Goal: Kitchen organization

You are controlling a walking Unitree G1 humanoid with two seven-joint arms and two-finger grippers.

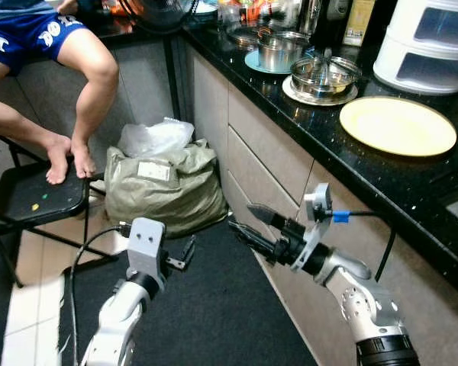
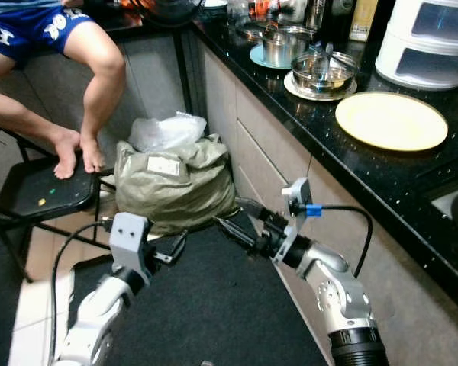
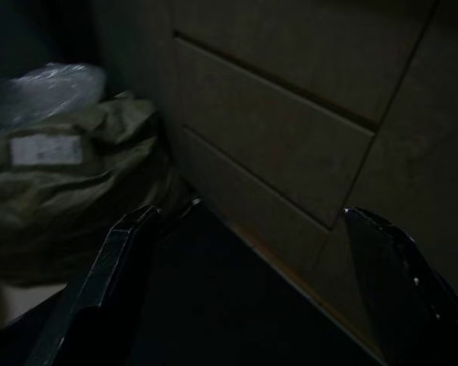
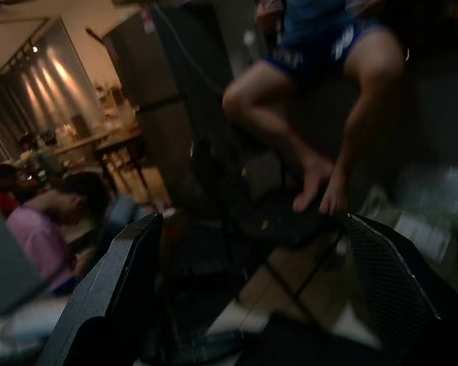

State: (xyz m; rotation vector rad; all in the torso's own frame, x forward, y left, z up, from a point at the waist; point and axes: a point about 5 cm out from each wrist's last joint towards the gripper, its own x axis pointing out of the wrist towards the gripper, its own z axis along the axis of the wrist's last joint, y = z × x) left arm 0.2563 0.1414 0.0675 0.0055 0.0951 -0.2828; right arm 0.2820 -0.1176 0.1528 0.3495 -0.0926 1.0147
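A black stone counter (image 1: 343,145) runs along the right side from near to far, its near end cut off by the frame, with beige drawer fronts (image 1: 244,152) below it. A dark mat (image 1: 214,305) covers the floor in front of the drawers. On the far left a person sits with bare feet (image 1: 69,160) resting on a black folding stool (image 1: 38,198); the upper body is cut off at the top. Between the stool and the drawers an olive green bag (image 1: 164,187) slumps on the floor with a clear plastic bag (image 1: 156,137) on top of it. On the counter, a white stacked container (image 1: 431,46) stands at the far right, partly out of frame, and a pale yellow plate (image 1: 397,126) lies nearer. Left of the container is a steel pan (image 1: 320,76) on a saucer, and farther off a steel pot (image 1: 278,49) on a blue plate; the things behind them are crowded together and hard to make out. The right gripper (image 1: 252,221) is held low in front of the drawers, pointing left toward the bag, its fingers apart and holding nothing. The left gripper (image 1: 185,255) hangs low over the mat near the bag; its wrist view is very dark, but shows its fingers (image 3: 99,282) spread and empty, facing the drawers. A blue clip (image 1: 340,216) holds a cable on the right wrist.
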